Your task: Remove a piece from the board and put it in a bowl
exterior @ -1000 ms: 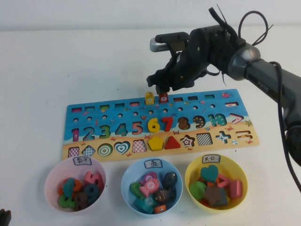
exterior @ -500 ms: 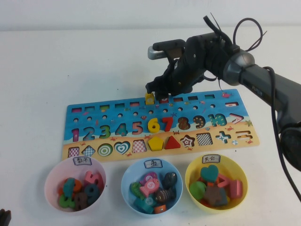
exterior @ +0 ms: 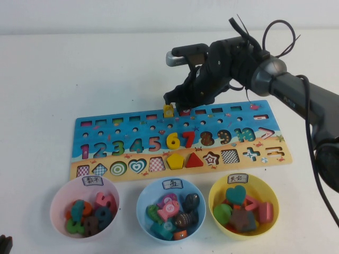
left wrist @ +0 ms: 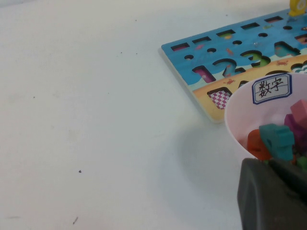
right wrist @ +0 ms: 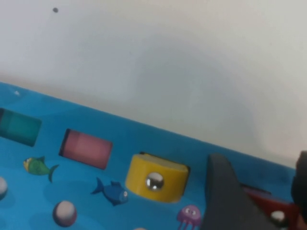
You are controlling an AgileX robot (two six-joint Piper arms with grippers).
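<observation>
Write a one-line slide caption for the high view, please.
Right gripper lowered over the red piece at the puzzle board's far edge; left gripper parked near the pink bowl.

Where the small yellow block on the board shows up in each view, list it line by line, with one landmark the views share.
High view: the yellow block stands in the board's far slot row, just beside the right end effector.
Left wrist view: only a sliver of it shows at the far board edge; the left end effector is parked by the pink bowl.
Right wrist view: the block is near centre, beside a dark finger.
Shared landmark: the board's slot row.
</observation>
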